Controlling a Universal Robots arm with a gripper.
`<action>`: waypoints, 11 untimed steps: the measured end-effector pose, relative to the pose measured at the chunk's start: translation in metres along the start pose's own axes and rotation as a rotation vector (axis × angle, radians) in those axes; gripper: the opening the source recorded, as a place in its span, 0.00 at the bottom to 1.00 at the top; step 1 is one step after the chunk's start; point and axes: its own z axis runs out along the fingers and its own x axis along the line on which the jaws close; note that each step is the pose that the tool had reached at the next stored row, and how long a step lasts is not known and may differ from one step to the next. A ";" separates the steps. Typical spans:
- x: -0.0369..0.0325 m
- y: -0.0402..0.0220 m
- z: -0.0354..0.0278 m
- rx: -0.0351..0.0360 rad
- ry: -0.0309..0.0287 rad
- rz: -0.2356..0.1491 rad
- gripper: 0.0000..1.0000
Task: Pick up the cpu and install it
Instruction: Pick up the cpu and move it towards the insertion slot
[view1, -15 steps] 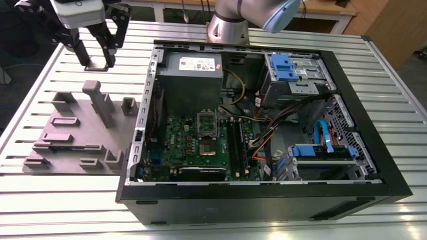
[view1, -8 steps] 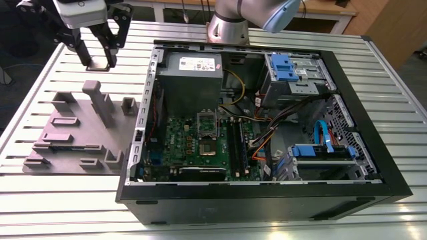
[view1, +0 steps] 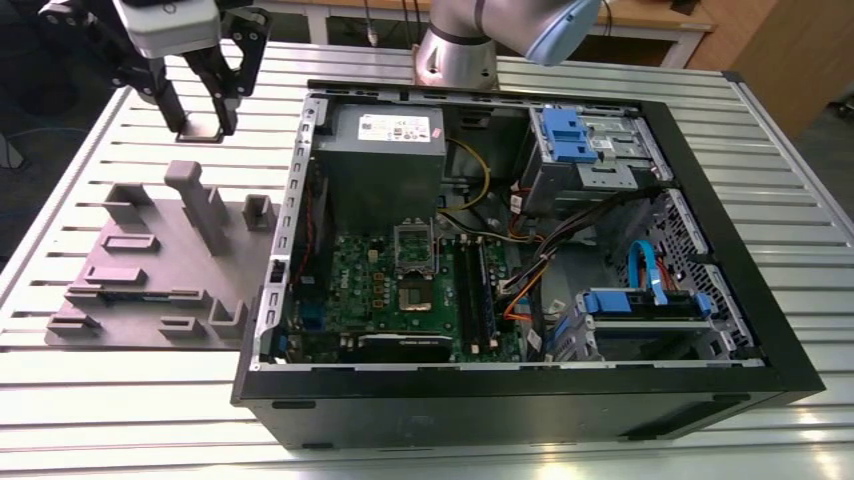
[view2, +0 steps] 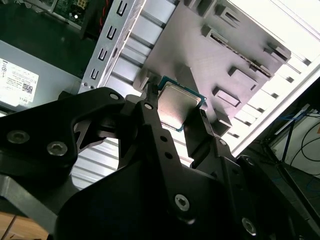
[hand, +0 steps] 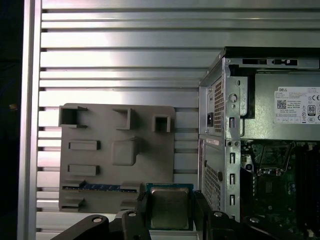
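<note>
In the exterior view the gripper (view1: 203, 118) hangs beside the computer case (view1: 534, 400). In the second wrist view its fingers (view2: 150, 107), narrowly parted, pinch the cpu (view2: 176, 104) by opposite edges. The first wrist view shows it near the grey fixture plate (hand: 100, 165). It looks light, stiff and probably delicate underneath, so an edge hold suits it.

arm (view1: 454, 50): silver-grey, blue cap (view1: 561, 30) | tool (view2: 176, 105): black, silvery screws (view2: 181, 202), maybe steel

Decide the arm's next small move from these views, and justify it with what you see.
Probably carry the cpu toward the exterior view's right, over the computer case. The gripper is shut on the cpu and holds it in the air near the grey holder plate, while the socket on the motherboard lies inside the case.
</note>
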 end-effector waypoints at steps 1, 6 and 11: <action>-0.0006 0.0000 -0.0001 0.0001 0.0001 0.000 0.45; -0.0035 0.0000 -0.0001 0.0000 0.0001 0.000 0.45; -0.0065 0.0001 -0.0002 0.0000 0.0000 0.000 0.45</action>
